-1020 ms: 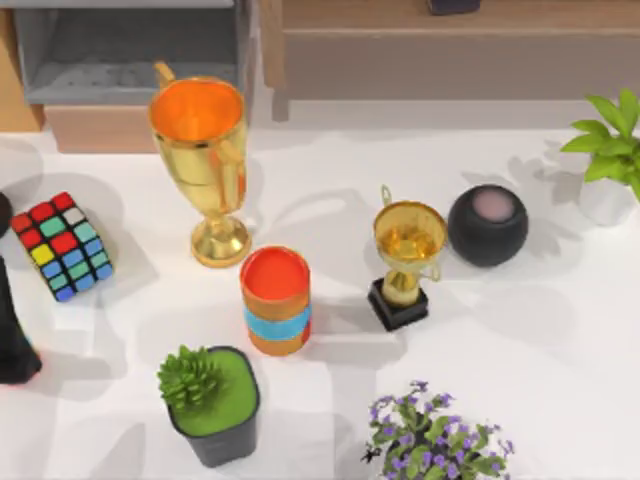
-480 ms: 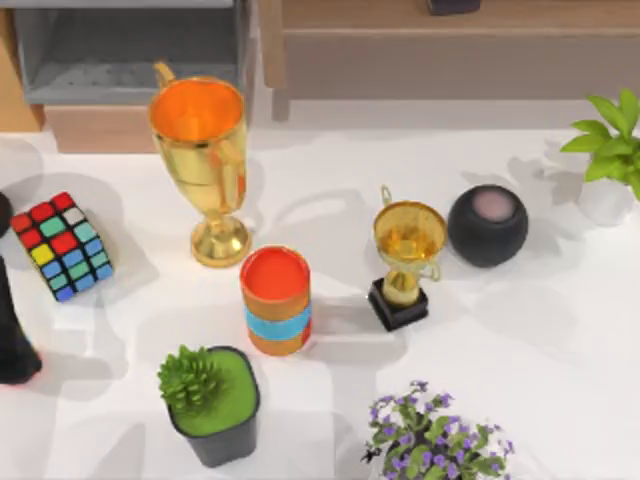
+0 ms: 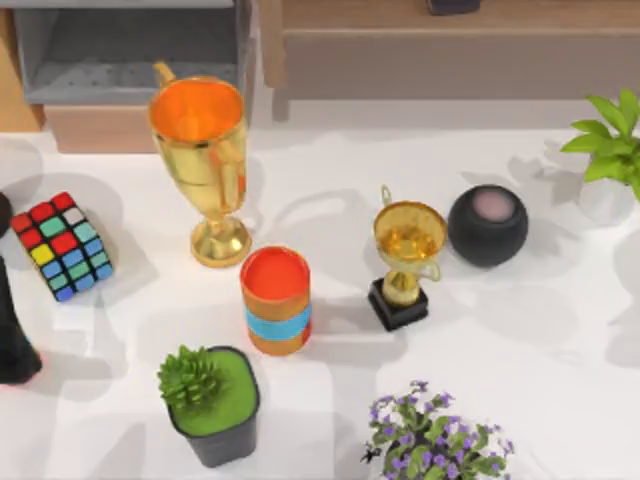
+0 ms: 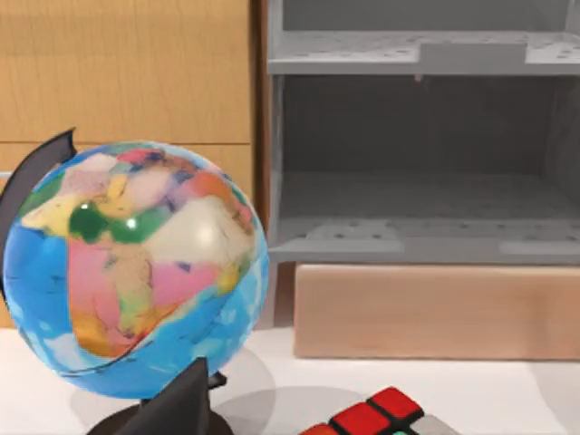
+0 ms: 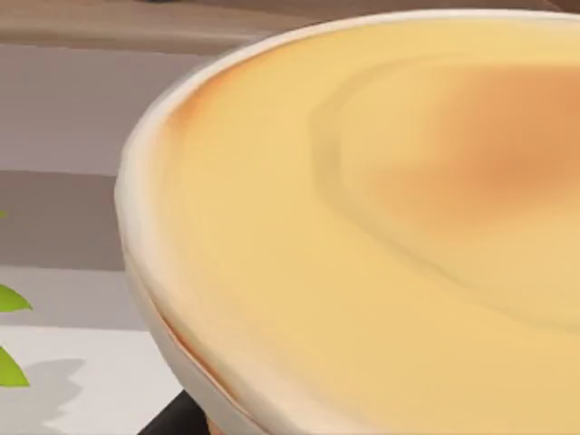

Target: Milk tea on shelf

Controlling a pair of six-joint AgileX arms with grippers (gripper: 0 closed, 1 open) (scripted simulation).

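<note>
While the grey shelf (image 3: 130, 60) is standing at the table's back left, the milk tea (image 3: 275, 300) is in my right gripper and an orange can is sitting upright mid-table between big trophy (image 3: 205, 165) and green potted plant (image 3: 212, 403); jaw state of the left gripper: cannot tell.

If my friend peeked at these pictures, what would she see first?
Probably the big gold trophy with its bright orange inside, standing near the grey shelf at the back left of the table. Right in front of it sits the orange can with a blue band, and a colourful puzzle cube lies at the left.
</note>
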